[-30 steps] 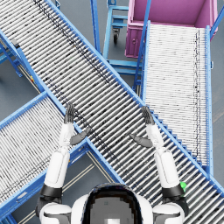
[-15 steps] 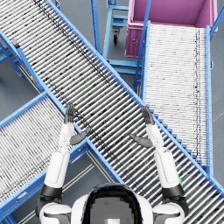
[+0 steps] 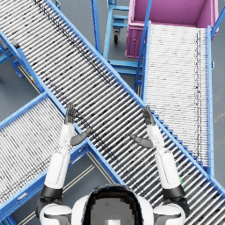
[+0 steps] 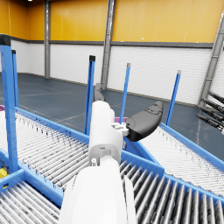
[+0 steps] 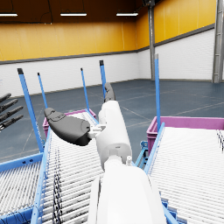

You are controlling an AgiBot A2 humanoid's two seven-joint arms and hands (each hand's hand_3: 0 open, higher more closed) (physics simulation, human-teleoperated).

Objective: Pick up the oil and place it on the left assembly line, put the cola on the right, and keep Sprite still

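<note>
You have both hands open and holding nothing: the left hand (image 3: 69, 126) hovers over the blue rail where the left roller line (image 3: 26, 140) meets the diagonal conveyor (image 3: 101, 96), fingers straight, thumb out. The right hand (image 3: 148, 128) mirrors it above the diagonal conveyor's rollers, with the right roller line (image 3: 176, 79) and the magenta bin (image 3: 176, 13) beyond. You cannot tell where the oil or cola are; only the Sprite shows, a green sliver beside your right forearm.
</note>
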